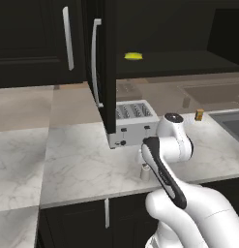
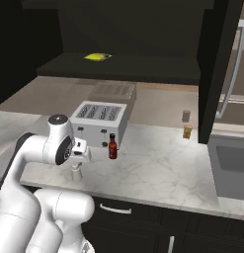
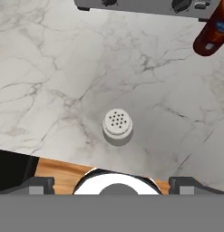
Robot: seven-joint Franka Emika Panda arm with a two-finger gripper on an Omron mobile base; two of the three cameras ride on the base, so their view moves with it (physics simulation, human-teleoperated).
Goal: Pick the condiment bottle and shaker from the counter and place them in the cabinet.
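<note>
The shaker (image 3: 117, 127) stands upright on the counter (image 1: 82, 164), in front of the toaster (image 2: 100, 123), its perforated white top facing the hand camera. The gripper (image 2: 80, 157) hangs above it, jaws wide and empty. The condiment bottle (image 2: 112, 146) stands just before the toaster (its pale label too blurred to read).

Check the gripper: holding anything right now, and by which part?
Nothing held. The gripper is open, looking straight down on the shaker, which stands free on the counter.
</note>
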